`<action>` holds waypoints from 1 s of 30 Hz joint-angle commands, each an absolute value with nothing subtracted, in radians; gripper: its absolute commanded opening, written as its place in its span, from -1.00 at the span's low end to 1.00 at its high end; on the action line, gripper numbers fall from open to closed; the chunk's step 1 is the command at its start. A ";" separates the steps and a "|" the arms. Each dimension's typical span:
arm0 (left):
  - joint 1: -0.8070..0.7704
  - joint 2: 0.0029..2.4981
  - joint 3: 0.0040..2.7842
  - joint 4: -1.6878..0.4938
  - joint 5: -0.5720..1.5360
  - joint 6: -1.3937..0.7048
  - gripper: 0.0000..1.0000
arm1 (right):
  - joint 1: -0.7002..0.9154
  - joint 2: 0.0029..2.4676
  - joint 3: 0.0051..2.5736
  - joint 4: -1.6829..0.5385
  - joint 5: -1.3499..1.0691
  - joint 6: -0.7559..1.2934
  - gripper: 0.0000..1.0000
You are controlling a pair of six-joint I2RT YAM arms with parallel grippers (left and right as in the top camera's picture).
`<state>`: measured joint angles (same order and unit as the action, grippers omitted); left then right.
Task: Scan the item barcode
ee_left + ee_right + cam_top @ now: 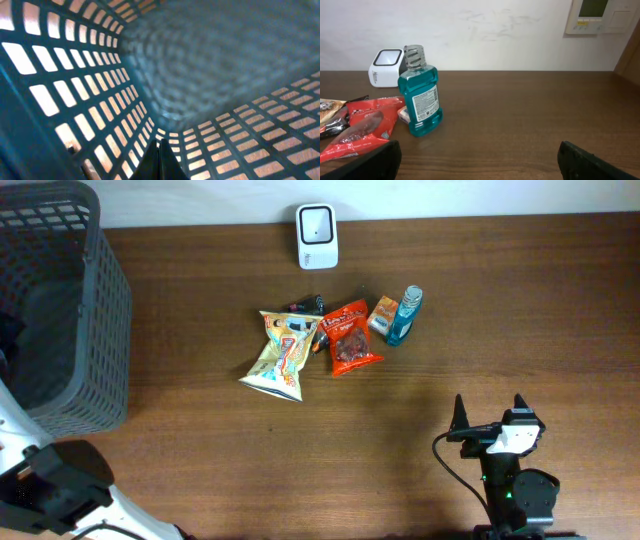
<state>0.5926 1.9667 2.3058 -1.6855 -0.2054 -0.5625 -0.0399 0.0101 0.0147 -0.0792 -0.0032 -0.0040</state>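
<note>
Right claw (489,412) is nearest, low at the front right of the surface (200,450), fingers spread wide with nothing between them; its wrist view faces the pile, so it looks staged for a pick. Left claw (160,152) is down inside the basket (112,300) at far left, pressed together, nothing seen pinched; the basket is probably the drop spot for scanned goods. Items to scan lie mid-surface in one tight cluster, well apart from both claws: yellow snack bag (280,352) flat, red snack bag (352,338) touching it on the right, small orange box (382,315), blue bottle (403,318) upright just beside the box, dark wrapper (305,306) half hidden behind the bags. The cluster sits in front of the scanner (317,236), likely to keep carries short. The scanner is at the back edge by the wall. Count: two claws, one basket, one scanner, two snack bags, one box, one bottle, one dark wrapper; five items, none at the scanner yet
</note>
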 commanded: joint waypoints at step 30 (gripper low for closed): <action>0.695 1.671 1.946 -1.620 -0.119 -0.665 -0.98 | -0.046 0.003 0.006 -0.081 0.005 -0.003 0.97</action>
<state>0.6888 1.7260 1.9533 -1.6581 -0.2077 -0.6487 -0.0399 0.0101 0.0147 -0.0792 -0.0032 -0.0032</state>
